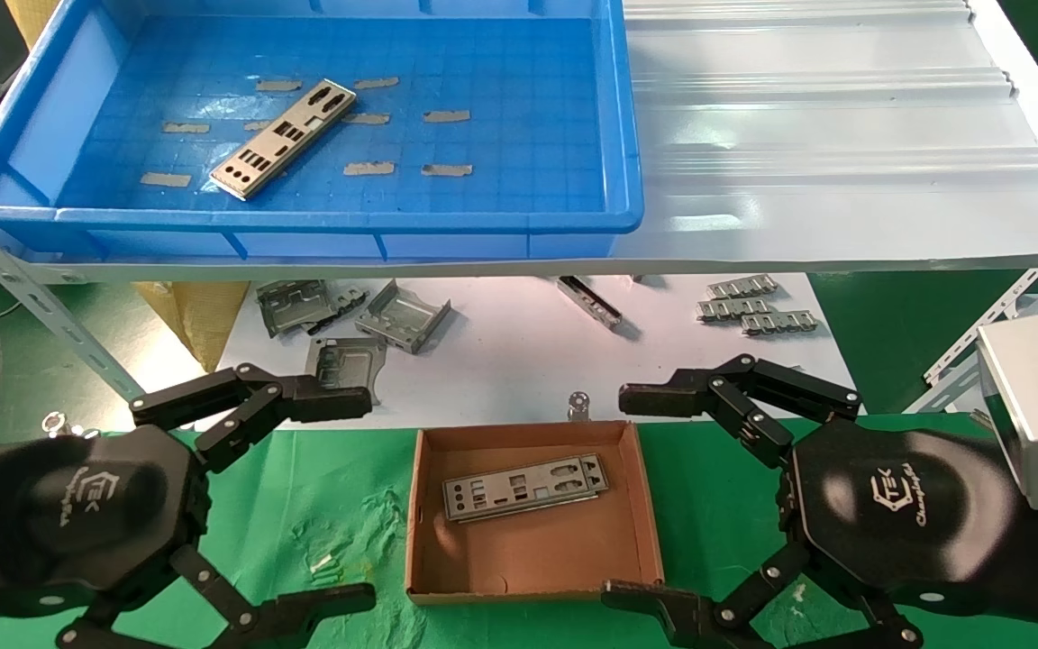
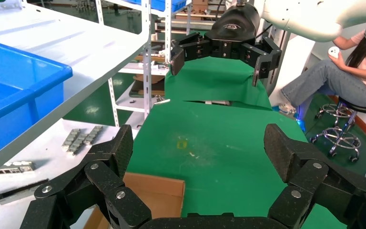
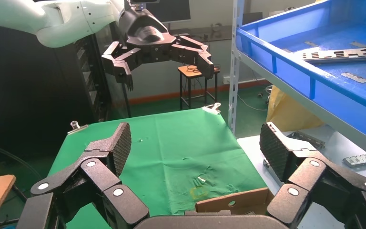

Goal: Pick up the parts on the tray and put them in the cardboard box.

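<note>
**A:** What are your two grippers doing?

**B:** Your left gripper (image 1: 339, 500) hangs over the green cloth (image 1: 321, 505), just beside the left wall of the cardboard box (image 1: 532, 563). Its fingers are spread wide, and nothing is in them. Your right gripper (image 1: 654, 496) hangs on the other side of the box. Its fingers are spread wide too, and they hold nothing. The box sits right between your two grippers.

**A:** Where are your parts?

**B:** You have one part in the box (image 1: 525, 488). It is a thin silver plate with little holes, and it lies flat on the brown floor, nearer the far wall and a bit tilted. You have one more part on the tray (image 1: 284, 138). It lies slanted on the grid floor, in the left half, among some scraps of grey tape (image 1: 369, 168).

**A:** And where is your tray?

**B:** Your blue tray (image 1: 348, 216) sits up on the white shelf (image 1: 825, 135), past the box and well away from both grippers.

**A:** What else is near you?

**B:** Under the shelf you can see a white sheet (image 1: 501, 351). Some grey metal brackets (image 1: 402, 316) lie on it to the left, and some short ribbed strips (image 1: 758, 309) lie to the right.
</note>
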